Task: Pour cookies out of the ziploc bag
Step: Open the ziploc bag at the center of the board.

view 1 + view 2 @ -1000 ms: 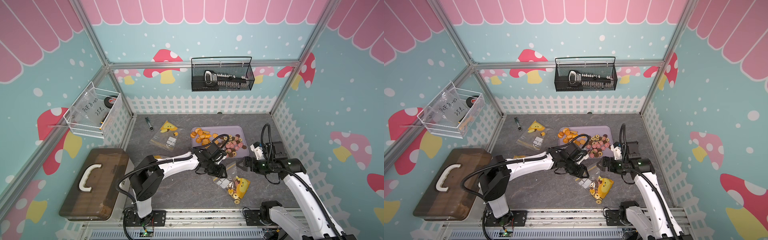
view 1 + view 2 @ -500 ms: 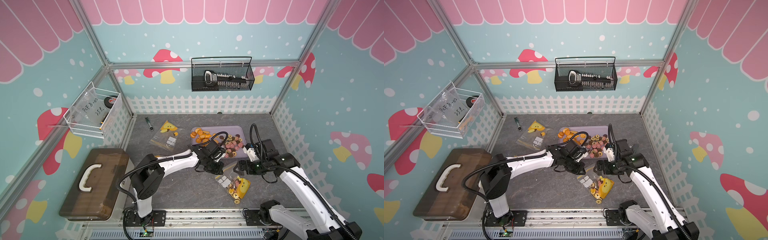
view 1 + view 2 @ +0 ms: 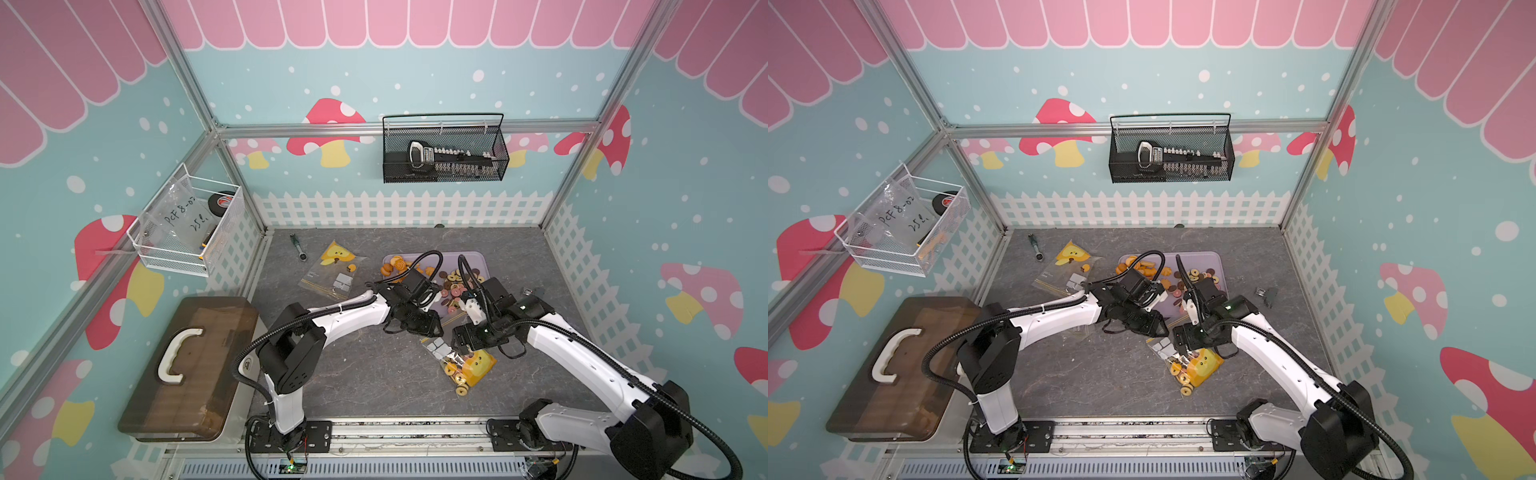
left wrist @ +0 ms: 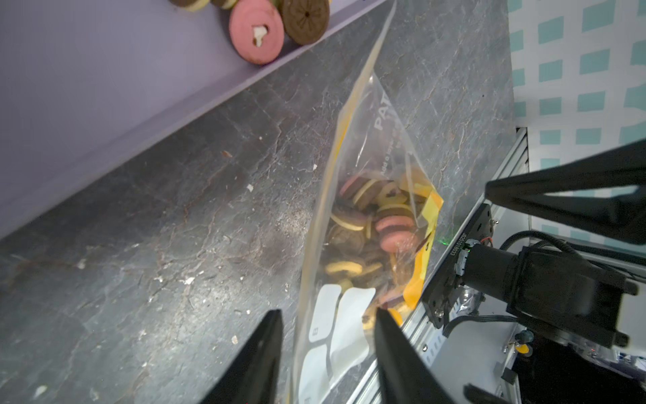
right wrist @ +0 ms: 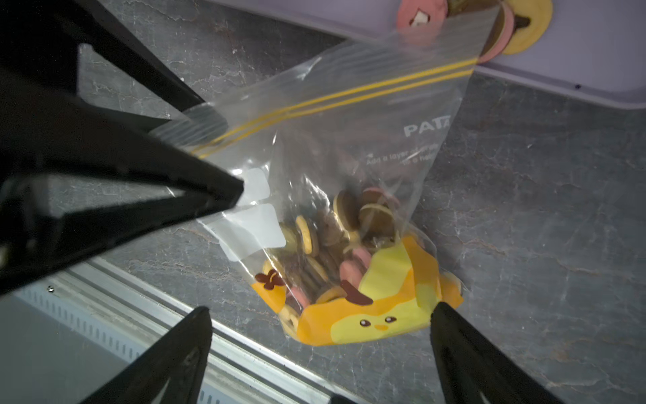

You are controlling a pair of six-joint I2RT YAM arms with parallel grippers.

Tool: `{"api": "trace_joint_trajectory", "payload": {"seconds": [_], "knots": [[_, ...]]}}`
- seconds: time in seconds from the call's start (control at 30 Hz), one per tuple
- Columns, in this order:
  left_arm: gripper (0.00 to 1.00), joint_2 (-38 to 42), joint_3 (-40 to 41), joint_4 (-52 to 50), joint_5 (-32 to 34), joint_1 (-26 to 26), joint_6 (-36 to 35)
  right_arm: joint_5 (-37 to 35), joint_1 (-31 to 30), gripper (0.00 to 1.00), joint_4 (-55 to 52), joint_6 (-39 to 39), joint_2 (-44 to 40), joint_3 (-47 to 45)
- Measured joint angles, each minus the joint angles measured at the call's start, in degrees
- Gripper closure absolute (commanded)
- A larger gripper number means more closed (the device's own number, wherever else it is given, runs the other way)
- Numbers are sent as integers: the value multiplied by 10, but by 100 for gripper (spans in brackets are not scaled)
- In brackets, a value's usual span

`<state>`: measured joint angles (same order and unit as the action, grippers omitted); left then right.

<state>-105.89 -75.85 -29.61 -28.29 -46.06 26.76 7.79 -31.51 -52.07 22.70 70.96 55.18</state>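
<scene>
While the zip bag [image 5: 349, 157] lay slumped on the grey tabletop [image 3: 353, 374], just in front of the purple tray [image 3: 476, 259], both arms reached over it from opposite sides. Its zip end, marked by two yellow lines, pointed toward the tray, and one top corner reached the tray's near rim. Its printed yellow-and-orange bottom pointed toward the front rail.

Most of the cookies [image 5: 349, 224] in the bag were heaped in that printed end: brown, pink and tan rounds stacked on edge and flat. More cookies [image 3: 451, 286] lay loose in the tray, orange ones toward its left half and brown and pink rings toward its front.

The left end effector [image 4: 328, 314] was at the bag's upper side edge. Its two black fingers [image 4: 265, 349] stood apart, with the clear plastic and its white label patches between them. Nothing showed the plastic being pinched.

The right end effector [image 5: 320, 309] was spread wide and held nothing. Its fingers [image 5: 174, 349] stood on either side of the printed bottom end, and whether they touched it could not be told.

In both top views the two black heads were close together over the bag, with the tray just behind them. A second bag [image 3: 332, 270] lay flat near the back left of the tabletop, right beside the left arm.
</scene>
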Motion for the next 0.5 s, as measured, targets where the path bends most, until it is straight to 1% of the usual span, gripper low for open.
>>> {"api": "trace_joint_trajectory", "payload": {"seconds": [0.07,0.1,0.33,0.5], "knots": [[29,9,14,7,0,6,2,-9,-4,2,18,-2,13,0],[28,17,23,8,0,11,3,-12,-5,2,28,-4,19,-2],[25,102,105,13,16,74,21,-33,-16,5,79,-17,80,-7],[23,172,169,21,35,109,42,-40,-36,11,98,-18,119,-7]]}}
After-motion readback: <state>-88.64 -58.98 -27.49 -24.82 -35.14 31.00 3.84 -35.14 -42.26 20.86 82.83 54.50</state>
